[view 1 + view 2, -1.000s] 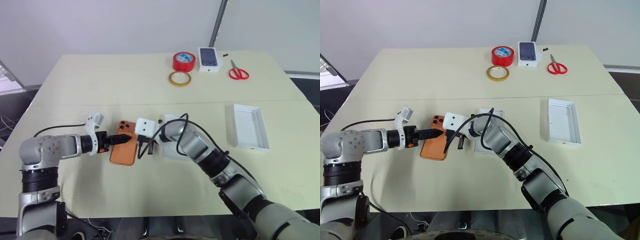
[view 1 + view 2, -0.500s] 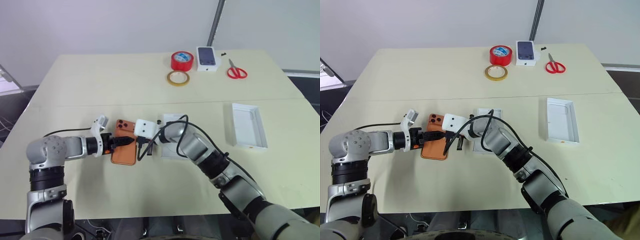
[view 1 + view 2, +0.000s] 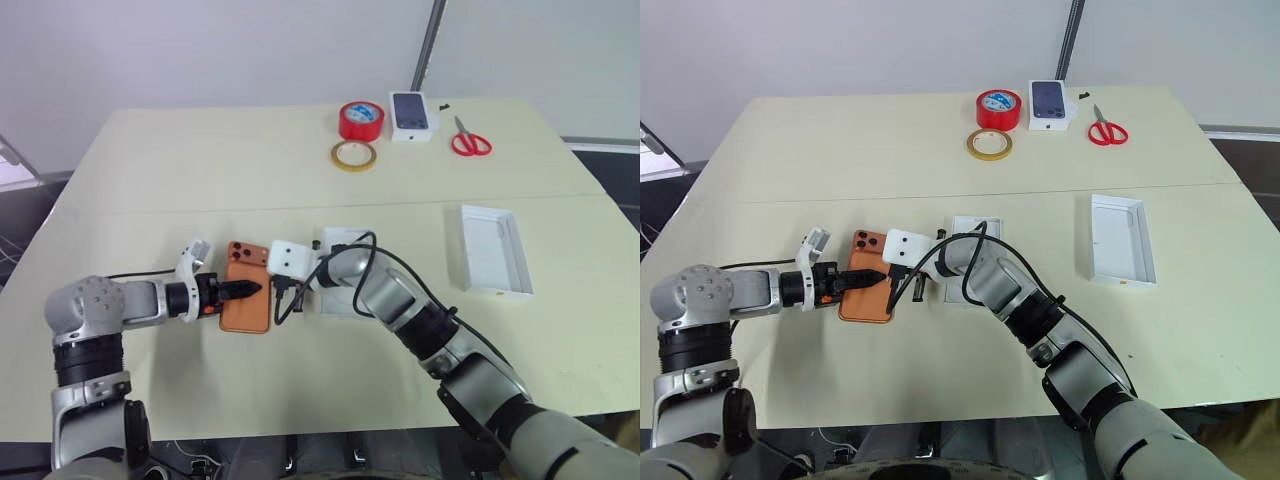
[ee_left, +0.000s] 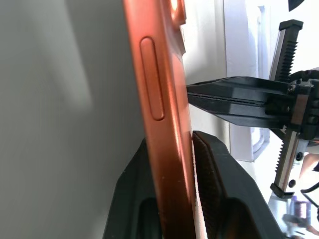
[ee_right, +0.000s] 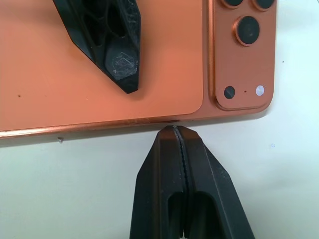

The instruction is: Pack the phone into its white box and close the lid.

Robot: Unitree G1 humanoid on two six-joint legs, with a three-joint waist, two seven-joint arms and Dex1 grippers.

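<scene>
Since a second ago the left gripper (image 3: 243,290) has closed from wide open onto the phone (image 3: 248,288), and its wrist has rolled; the phone lies where it lay.

Table (image 3: 200,170) — pale, two joined tops, with bare surface on the left half and along the near edge.

Left arm — reaches in low from the left, forearm near level, fingers pointing right. In the left wrist view the two fingers (image 4: 214,194) pinch the phone's long edge, one on each face.

Right arm — comes from the lower right, bent at the elbow, wrist turned left. Its gripper (image 5: 175,130) is pressed together, holding nothing, with its tip against the phone's right long edge.

Phone — back up, on the near left-centre of the table. Its long axis runs away from the robot, camera cluster (image 5: 242,30) at the far end. The edge held by the left gripper looks raised off the table; how far cannot be told.

White box (image 3: 495,250) — open, well apart on the right, long axis also running away from the robot, with clear table around it.

A flat white piece (image 3: 335,240) lies under the right wrist, just right of the phone.

Far edge, left to right: yellow tape ring (image 3: 358,155), red tape roll (image 3: 364,120), printed box (image 3: 414,115), scissors (image 3: 468,141).
</scene>
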